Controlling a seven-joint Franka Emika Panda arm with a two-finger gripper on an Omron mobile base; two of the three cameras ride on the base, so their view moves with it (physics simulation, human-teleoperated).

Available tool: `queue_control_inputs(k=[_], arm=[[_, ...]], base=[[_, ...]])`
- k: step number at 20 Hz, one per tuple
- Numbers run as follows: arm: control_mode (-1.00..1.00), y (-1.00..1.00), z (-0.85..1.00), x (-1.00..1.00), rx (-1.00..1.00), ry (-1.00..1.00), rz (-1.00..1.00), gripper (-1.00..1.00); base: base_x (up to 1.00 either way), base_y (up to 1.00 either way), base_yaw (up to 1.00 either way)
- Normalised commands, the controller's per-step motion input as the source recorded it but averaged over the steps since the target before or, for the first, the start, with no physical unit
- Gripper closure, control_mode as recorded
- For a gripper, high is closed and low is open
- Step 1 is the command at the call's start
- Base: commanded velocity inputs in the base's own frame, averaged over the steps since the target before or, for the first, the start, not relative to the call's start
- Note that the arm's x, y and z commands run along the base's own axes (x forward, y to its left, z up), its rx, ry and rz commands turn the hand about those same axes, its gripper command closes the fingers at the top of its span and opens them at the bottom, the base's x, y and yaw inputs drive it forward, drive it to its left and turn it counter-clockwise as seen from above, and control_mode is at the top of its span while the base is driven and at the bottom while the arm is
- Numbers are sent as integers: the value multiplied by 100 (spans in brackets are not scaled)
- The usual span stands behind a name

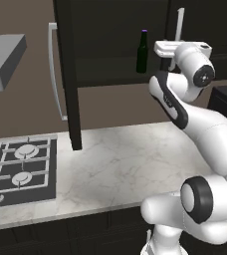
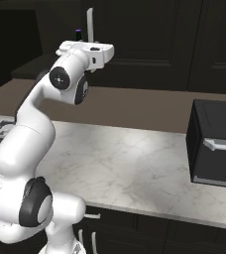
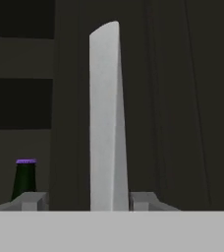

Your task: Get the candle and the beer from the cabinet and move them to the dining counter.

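Jaws (image 3: 109, 201) straddle the right door's handle (image 3: 106, 118), one finger (image 3: 33, 201) each side, spread with a gap showing only on the left; not pinching yet. Handle's long axis is vertical, square to the jaws. Left door (image 1: 68, 74) already open. The beer (image 1: 142, 51) stands upright on the cabinet (image 1: 110, 30) shelf, just left of the jaws. Can't spot the candle. Next, probably: clamp the handle, pull.

Glossy dark glass beer (image 1: 142, 55); matt black-brown cabinet (image 1: 110, 40), brushed silver handle (image 3: 107, 123); polished marble counter (image 1: 120, 164)
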Motion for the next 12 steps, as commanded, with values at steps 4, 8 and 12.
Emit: queue_control_inputs(k=[4,8,12], arm=[[-100,-42,0,-24,0,0,0,100],[-100,-48,0,-38,0,0,0,100],[-100,-55,0,-40,0,0,-3,100]], base=[[0,0,0],[0,0,0],[0,0,0]])
